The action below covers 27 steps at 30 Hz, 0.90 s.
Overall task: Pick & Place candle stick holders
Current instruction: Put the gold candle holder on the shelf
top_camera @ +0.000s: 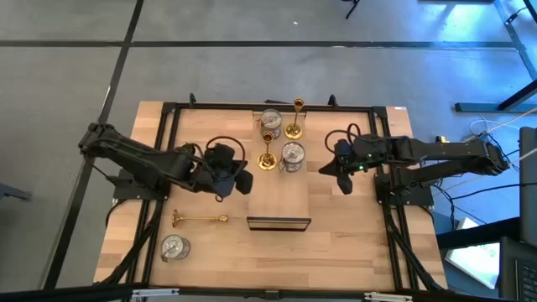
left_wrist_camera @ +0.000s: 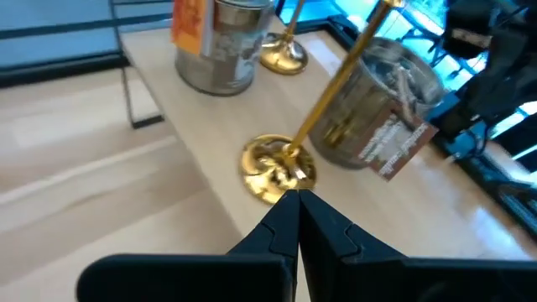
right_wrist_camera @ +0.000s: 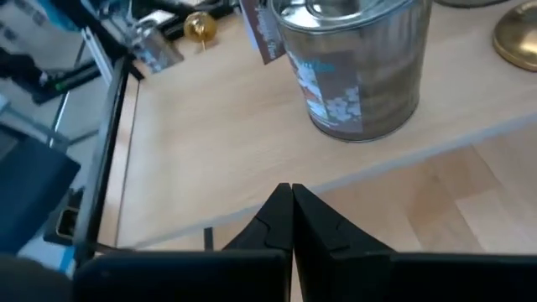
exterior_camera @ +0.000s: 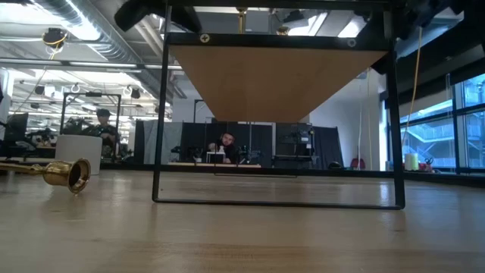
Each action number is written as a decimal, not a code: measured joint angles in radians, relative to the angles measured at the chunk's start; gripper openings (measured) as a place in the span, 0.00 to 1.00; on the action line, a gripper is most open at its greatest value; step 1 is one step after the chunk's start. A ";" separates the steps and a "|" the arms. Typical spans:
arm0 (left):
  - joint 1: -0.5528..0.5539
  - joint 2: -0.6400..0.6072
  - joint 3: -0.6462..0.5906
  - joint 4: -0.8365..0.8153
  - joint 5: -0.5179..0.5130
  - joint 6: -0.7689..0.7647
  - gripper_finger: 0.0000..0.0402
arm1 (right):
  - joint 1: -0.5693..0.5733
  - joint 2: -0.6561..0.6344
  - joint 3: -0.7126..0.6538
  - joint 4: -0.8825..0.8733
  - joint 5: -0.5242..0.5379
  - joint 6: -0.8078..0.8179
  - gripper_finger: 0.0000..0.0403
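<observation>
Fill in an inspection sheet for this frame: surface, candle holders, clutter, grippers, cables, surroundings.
Surface: light wooden table in a black frame, with a raised wooden board at centre.
Job's things: on the board, two upright gold holders and two silver cups; on the table, one gold holder lying down and one silver cup.
Clutter: nothing seen.
Grippers: left gripper shut, empty, in the air left of the board; right gripper shut, empty, beside the board.
Cables: black cables looped on the arms.
Surroundings: people seated at a desk in the room behind.
</observation>
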 joint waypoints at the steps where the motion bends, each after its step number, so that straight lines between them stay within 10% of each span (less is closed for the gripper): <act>1: 0.000 -0.007 0.000 -0.008 0.000 0.012 0.00 | 0.016 -0.003 0.000 0.004 0.022 0.024 0.00; 27: 0.012 -0.045 0.000 -0.118 0.121 0.259 0.00 | 0.505 0.119 0.000 0.377 0.706 0.449 0.00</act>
